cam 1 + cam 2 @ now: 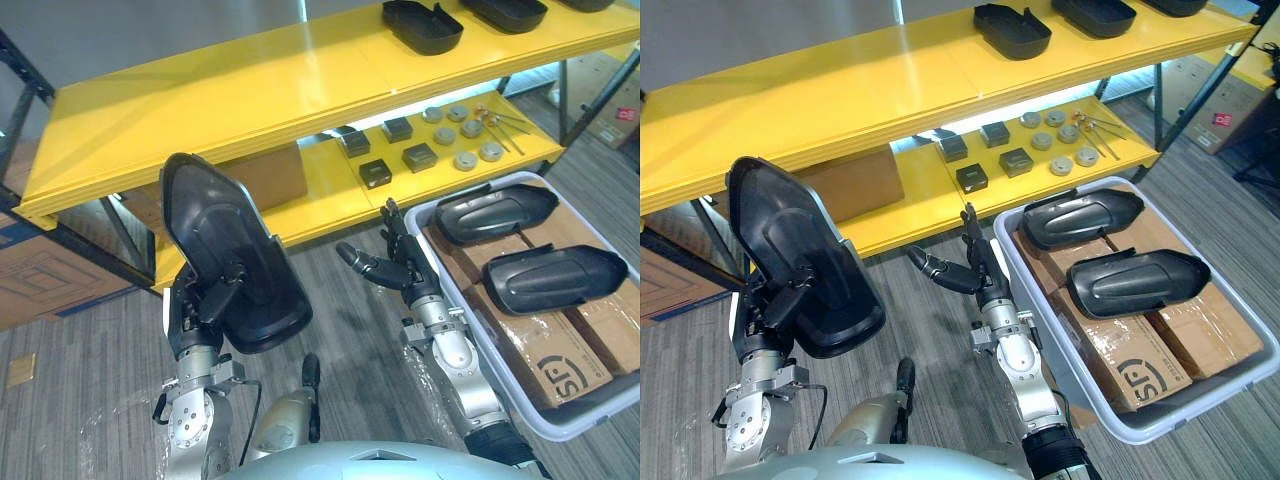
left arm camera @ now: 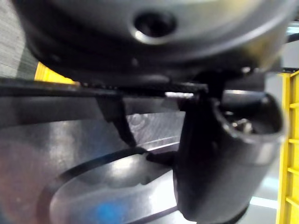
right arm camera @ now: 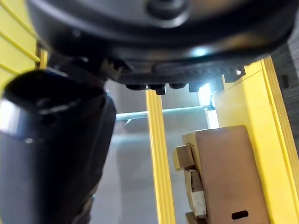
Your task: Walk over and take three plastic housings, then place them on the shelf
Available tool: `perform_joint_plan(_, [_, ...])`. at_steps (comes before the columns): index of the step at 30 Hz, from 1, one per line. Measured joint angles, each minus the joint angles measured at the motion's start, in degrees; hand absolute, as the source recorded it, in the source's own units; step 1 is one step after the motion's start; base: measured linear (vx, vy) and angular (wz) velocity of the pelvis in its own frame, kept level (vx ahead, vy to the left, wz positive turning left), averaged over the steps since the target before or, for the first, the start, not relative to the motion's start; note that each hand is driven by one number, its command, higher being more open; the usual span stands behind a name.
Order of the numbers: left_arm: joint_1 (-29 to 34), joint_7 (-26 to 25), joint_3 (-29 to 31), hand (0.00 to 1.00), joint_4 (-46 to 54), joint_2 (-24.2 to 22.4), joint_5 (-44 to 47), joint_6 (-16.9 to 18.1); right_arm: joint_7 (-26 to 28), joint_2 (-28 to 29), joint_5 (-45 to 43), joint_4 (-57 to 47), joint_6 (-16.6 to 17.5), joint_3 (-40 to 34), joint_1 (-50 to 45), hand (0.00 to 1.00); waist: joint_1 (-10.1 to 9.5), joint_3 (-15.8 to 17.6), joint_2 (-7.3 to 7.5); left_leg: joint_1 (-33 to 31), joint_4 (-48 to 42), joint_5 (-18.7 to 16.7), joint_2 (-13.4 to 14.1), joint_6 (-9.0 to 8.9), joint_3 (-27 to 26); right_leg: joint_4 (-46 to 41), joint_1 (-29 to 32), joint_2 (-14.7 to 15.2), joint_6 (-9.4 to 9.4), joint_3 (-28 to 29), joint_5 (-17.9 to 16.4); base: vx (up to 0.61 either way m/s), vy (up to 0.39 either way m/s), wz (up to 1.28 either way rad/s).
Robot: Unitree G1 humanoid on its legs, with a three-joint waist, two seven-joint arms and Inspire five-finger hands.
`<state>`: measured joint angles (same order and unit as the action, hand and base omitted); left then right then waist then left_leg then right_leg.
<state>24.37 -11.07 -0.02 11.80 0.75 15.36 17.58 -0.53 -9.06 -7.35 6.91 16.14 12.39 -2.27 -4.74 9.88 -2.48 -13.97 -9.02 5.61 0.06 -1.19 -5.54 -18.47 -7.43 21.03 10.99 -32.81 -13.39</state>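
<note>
Left eye view — housing [image 1: 235, 265] held near yellow shelf [image 1: 250, 90], grey floor [image 1: 340, 330].

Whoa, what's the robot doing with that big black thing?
The robot's left hand grips a black plastic housing, holding it upright in front of the yellow shelf. Its right hand is open and empty beside a grey bin, where two more housings lie. Other housings already sit on the shelf's top board.

Raised housing [image 1: 215, 225] of smooth, faintly shiny black plastic — shelf [image 1: 220, 100] glossy yellow paint — cardboard [image 1: 560, 360] matt
</note>
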Motion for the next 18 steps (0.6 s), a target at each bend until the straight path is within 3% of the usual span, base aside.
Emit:
perform_joint_plan(1, [-1.14,0.16,0.85,0.0,0.11,0.04,-0.76,-0.04,0.08,0.23,-0.35,-0.02,0.45,-0.58,-0.19,1.0,0.1,0.22,0.37,-0.3,-3.62,-3.42,-1.24,0.53,-0.58,-2.22,-0.94,2.07,-0.69,0.16,-0.73,0.07,0.089,-0.02])
perform_joint_plan(2, [-1.75,0.23,0.93,0.0,0.11,0.02,-0.79,-0.08,0.06,0.31,-0.37,-0.05,0.78,-0.98,-0.5,1.0,0.33,0.28,0.32,-0.32,-4.76,-4.34,-1.71,0.85,-0.56,-4.6,-0.69,3.11,-0.86,0.27,-0.64,0.08,0.149,0.18])
perform_joint_plan(3, [-3.03,0.62,0.97,0.0,0.09,0.02,-0.79,-0.1,0.03,0.45,-0.41,-0.05,1.05,-1.94,-1.44,1.0,0.83,0.62,0.13,0.17,-6.48,-5.66,-2.77,1.52,-0.12,-13.58,1.96,6.07,-4.81,2.21,0.54,0.08,0.144,0.3])
perform_joint_plan(4, [-3.59,1.07,1.06,0.0,0.09,0.07,-0.79,-0.1,0.06,0.43,-0.49,-0.02,1.01,-2.49,-2.4,1.0,0.94,1.08,0.54,1.16,-6.81,-6.36,-3.32,2.04,0.32,-20.68,5.14,7.66,-11.6,5.06,3.18,0.11,0.185,0.42])
perform_joint_plan(5, [-3.63,1.36,1.13,0.0,0.55,0.48,-1.63,-0.1,0.05,0.58,-0.46,-0.01,1.0,-2.87,-3.54,1.0,1.69,0.94,-0.17,3.26,-5.88,-6.71,-3.38,2.51,1.54,-28.09,9.21,8.27,-14.5,10.42,9.72,0.1,0.103,0.37])
perform_joint_plan(6, [-3.62,1.26,1.27,0.0,1.0,1.1,-2.19,-0.1,0.05,0.83,-0.34,-0.03,1.01,-2.97,-3.89,1.0,2.19,0.96,0.04,4.04,-5.27,-6.91,-3.42,2.84,2.39,-30.22,10.39,7.85,-13.71,12.71,10.91,0.15,0.07,0.47])
perform_joint_plan(7, [-4.18,0.87,1.64,0.0,1.13,1.67,-2.4,-0.1,0.07,1.53,-0.28,-0.05,1.01,-2.85,-4.06,1.0,3.15,1.07,-0.08,5.01,-3.68,-6.62,-3.19,3.74,3.8,-30.02,12.36,5.31,-9.5,14.77,4.9,0.15,0.022,0.26])
perform_joint_plan(8, [-5.07,0.44,2.76,0.0,1.05,2.03,-2.37,-0.1,0.46,2.46,-0.25,-0.21,1.01,-2.71,-3.46,1.0,3.02,1.02,0.28,5.38,-2.06,-6.23,-2.21,4.33,4.04,-25.72,15.0,1.42,-8.59,16.03,0.79,0.13,0.029,0.11])
perform_joint_plan(9, [-5.63,0.09,3.12,0.0,0.78,1.97,-2.31,-0.09,0.76,2.81,-0.25,-0.51,1.01,-2.73,-3.35,1.0,2.89,1.28,-0.18,5.32,-1.48,-6.14,-1.67,4.43,4.11,-22.6,16.16,-0.65,-8.41,16.09,-0.12,0.09,0.028,-0.12])
perform_joint_plan(10, [-7.37,-0.81,3.2,0.0,-0.64,1.94,-2.29,-0.1,1.26,2.89,-0.27,-1.32,1.02,-2.85,-3.37,1.0,2.46,1.67,-0.56,5.37,-0.6,-6.05,-0.83,4.56,4.59,-16.57,18.55,-4.56,-8.49,17.09,-0.34,0.08,-0.023,-0.02])
perform_joint_plan(11, [-9.03,-1.51,2.73,0.0,-2.56,1.86,-2.29,-0.1,1.48,2.73,-0.38,-2.29,1.01,-3.09,-3.64,1.0,2.38,2.18,-1.19,5.49,0.22,-6.03,-0.01,4.59,5.19,-10.03,20.55,-8.45,-7.36,19.52,0.71,0.08,-0.049,0.07])
perform_joint_plan(12, [-9.57,-1.81,2.38,0.0,-3.38,1.86,-2.33,-0.1,1.7,2.77,-0.49,-2.81,1.01,-3.21,-3.78,1.0,2.63,2.54,-1.5,5.59,0.73,-6.03,0.29,4.59,5.49,-6.63,21.08,-9.96,-6.7,20.96,1.68,0.1,-0.094,0.31])
perform_joint_plan(13, [-10.33,-2.52,1.64,0.0,-4.72,1.92,-2.5,-0.1,1.99,3.12,-0.98,-3.92,1.02,-3.39,-3.89,1.0,3.39,3.49,-1.42,6.23,2.17,-6.02,0.57,4.61,6.0,-0.86,21.83,-11.67,-6.21,23.87,4.83,0.11,-0.133,0.52])
perform_joint_plan(15, [-10.32,-3.28,0.4,0.0,-5.63,2.1,-2.88,-0.1,2.36,4.22,-0.97,-6.1,1.02,-3.39,-4.95,1.0,4.14,4.12,-0.15,6.9,3.54,-6.29,0.71,4.18,6.18,5.65,21.5,-12.57,-5.7,26.92,8.03,0.15,-0.193,0.72])
perform_joint_plan(17, [-9.67,-3.33,-0.55,0.0,-5.64,2.43,-3.15,-0.09,2.5,5.39,-0.94,-9.19,1.04,-2.68,-6.9,1.0,4.64,4.37,3.03,8.17,4.04,-7.07,0.12,2.85,5.33,9.93,17.75,-11.71,-6.06,28.33,8.0,0.2,-0.267,0.97])
perform_joint_plan(18, [-8.88,-3.3,-1.5,0.0,-5.49,1.81,-3.03,-0.17,2.81,4.82,-0.9,-11.45,1.11,-1.93,-7.35,1.0,5.32,4.67,2.81,5.47,-4.84,-10.59,2.96,1.95,3.36,5.78,17.21,-12.12,-5.95,25.65,9.59,0.21,-0.281,0.96])
